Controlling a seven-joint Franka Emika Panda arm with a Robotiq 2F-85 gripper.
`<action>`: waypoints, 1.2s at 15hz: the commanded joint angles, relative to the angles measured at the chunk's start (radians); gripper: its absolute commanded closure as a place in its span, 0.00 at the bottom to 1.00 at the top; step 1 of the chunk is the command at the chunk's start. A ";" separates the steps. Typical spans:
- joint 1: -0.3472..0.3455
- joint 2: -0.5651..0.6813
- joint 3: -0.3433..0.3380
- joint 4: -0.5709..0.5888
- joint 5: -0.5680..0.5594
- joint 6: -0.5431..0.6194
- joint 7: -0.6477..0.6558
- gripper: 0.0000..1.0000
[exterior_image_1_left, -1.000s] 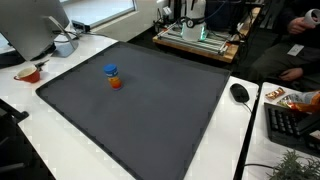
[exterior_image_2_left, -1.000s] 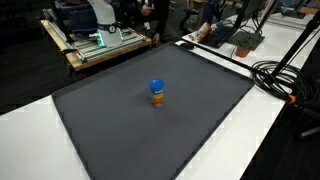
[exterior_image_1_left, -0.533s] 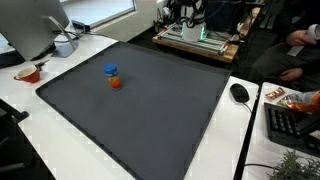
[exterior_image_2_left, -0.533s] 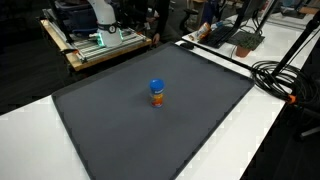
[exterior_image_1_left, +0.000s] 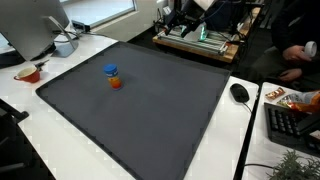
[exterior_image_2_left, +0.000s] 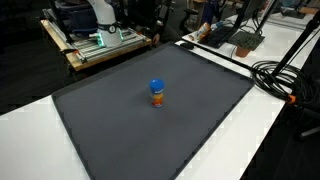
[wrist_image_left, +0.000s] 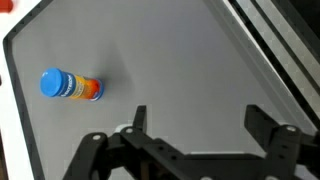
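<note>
The bottle (exterior_image_1_left: 112, 77) stands unmoved on the tabletop (exterior_image_1_left: 45, 135). The pincer (wrist_image_left: 197, 122) hangs released and empty, well apart, and has clearly moved down and turned at the far edge.

A small orange bottle (exterior_image_2_left: 157, 94) with a blue cap stands upright on the dark mat.

**A:** Entry one, the surface?

**B:** Dark grey mat (exterior_image_1_left: 160, 120), lying flat on a white table (exterior_image_2_left: 25, 135). Both exterior views show it.

**A:** Items along the mat's edges?

**B:** In an exterior view:
- Black mouse (exterior_image_1_left: 239, 92), just beside the mat.
- Black keyboard (exterior_image_1_left: 290, 124), farther out.
- Green plant (exterior_image_1_left: 285, 168), near the keyboard.
- Red cup (exterior_image_1_left: 65, 46), at the opposite side.
- Monitor (exterior_image_1_left: 35, 25), above the cup.

**A:** Remaining stock?

**B:** In an exterior view:
- Black cables (exterior_image_2_left: 275, 75), looped on the table.
- Wooden bench (exterior_image_2_left: 100, 48), beyond the mat and close to it.
</note>
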 joint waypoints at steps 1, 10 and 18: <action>0.007 0.159 0.005 0.100 -0.159 -0.031 0.056 0.00; 0.022 0.472 -0.060 0.368 -0.379 -0.195 0.107 0.00; 0.016 0.469 -0.063 0.359 -0.363 -0.169 0.090 0.00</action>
